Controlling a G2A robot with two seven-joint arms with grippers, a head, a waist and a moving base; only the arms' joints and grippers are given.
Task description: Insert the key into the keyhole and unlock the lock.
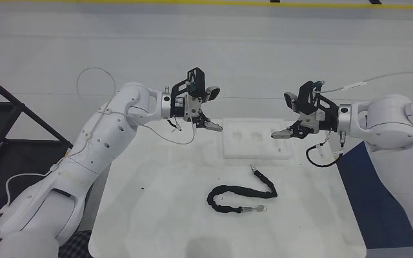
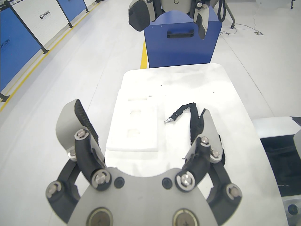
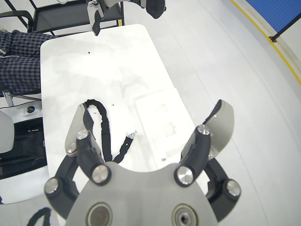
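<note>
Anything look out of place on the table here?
The black cable lock lies loosely curled on the table beside the white foam tray, its two metal ends apart, so it looks already open. The left gripper and right gripper hang open above, holding nothing.

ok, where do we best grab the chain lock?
The chain lock lies flat. Take the straight sleeved stretch just behind its metal tip by the tray, probably from above with the fingers across it. The right end effector is open and seems nearer.
</note>
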